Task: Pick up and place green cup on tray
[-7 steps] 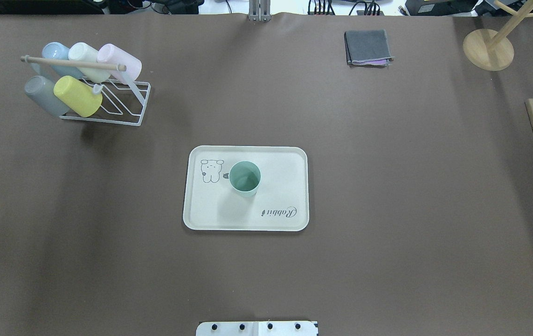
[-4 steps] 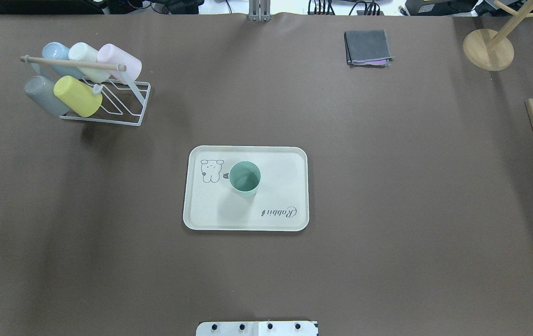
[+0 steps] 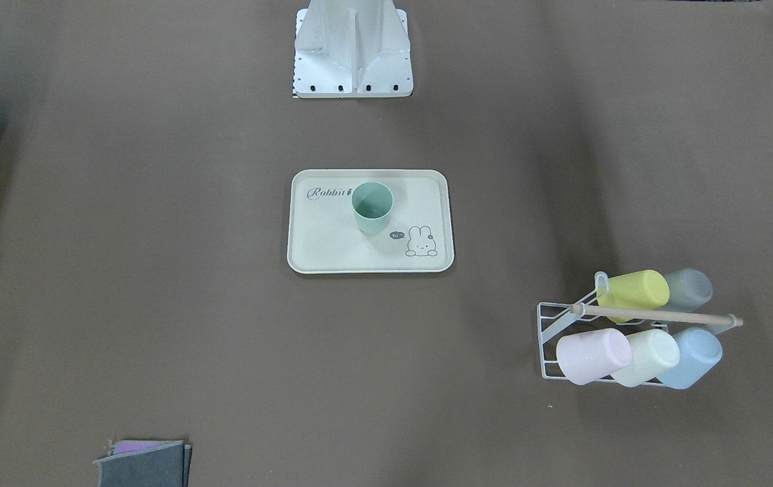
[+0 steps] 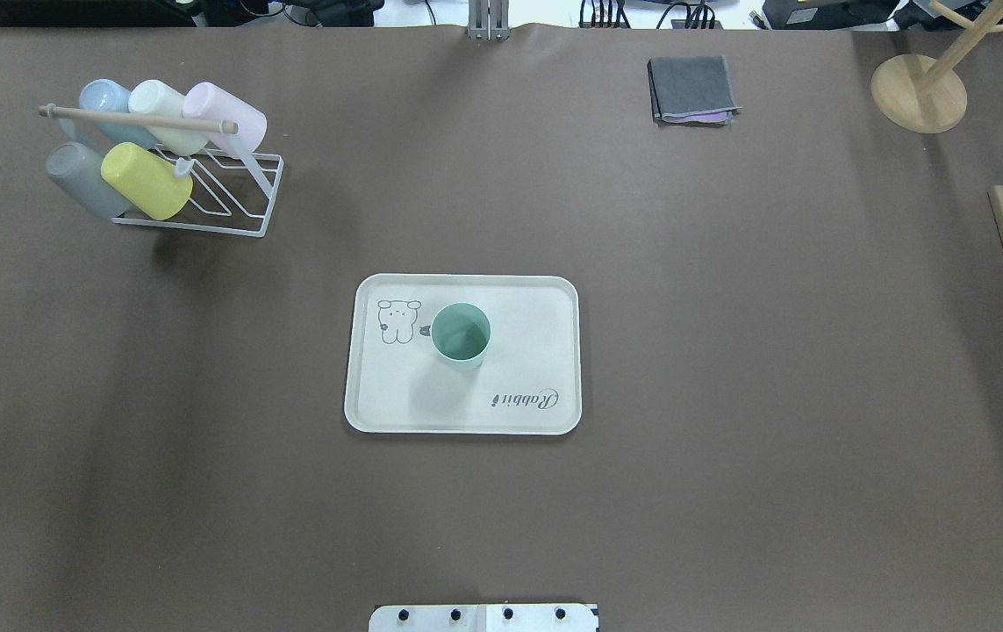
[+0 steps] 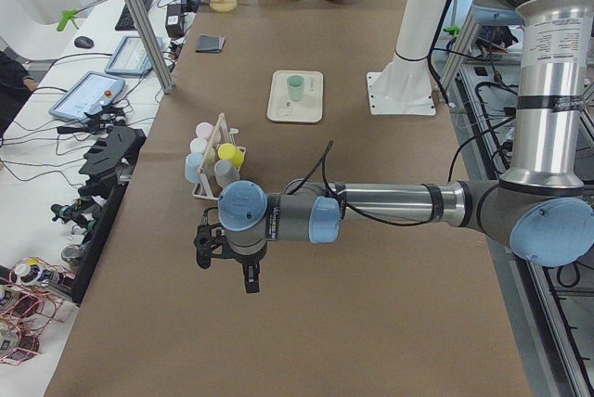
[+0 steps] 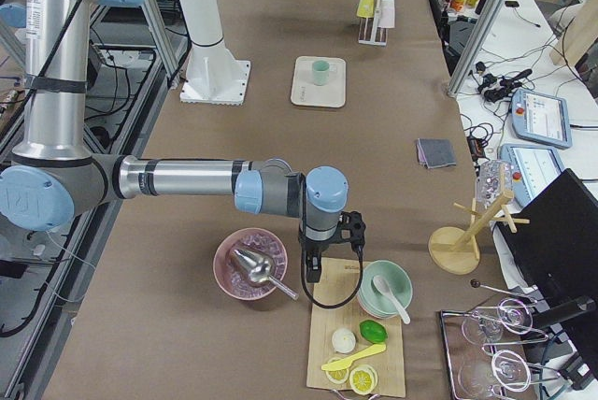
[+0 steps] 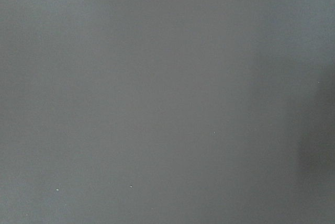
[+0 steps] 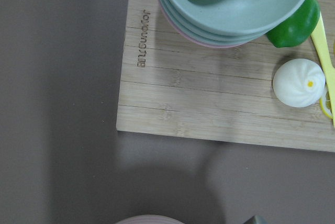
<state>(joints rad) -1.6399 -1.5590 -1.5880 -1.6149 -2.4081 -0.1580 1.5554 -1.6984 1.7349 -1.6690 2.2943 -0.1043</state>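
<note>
The green cup (image 4: 461, 333) stands upright on the cream "Rabbit" tray (image 4: 519, 351) at the table's middle, next to the bunny drawing; it also shows in the front-facing view (image 3: 372, 206) on the tray (image 3: 332, 237). No gripper is near it. My left gripper (image 5: 227, 272) shows only in the exterior left view, far from the tray over bare table; I cannot tell if it is open. My right gripper (image 6: 315, 271) shows clearly only in the exterior right view, over a wooden board's edge; I cannot tell its state.
A white wire rack (image 4: 203, 189) with several pastel cups stands at the far left. A grey folded cloth (image 4: 692, 89) and a wooden stand (image 4: 918, 92) lie at the back right. A wooden board (image 8: 209, 103) with stacked bowls (image 8: 235, 9) is at the right end.
</note>
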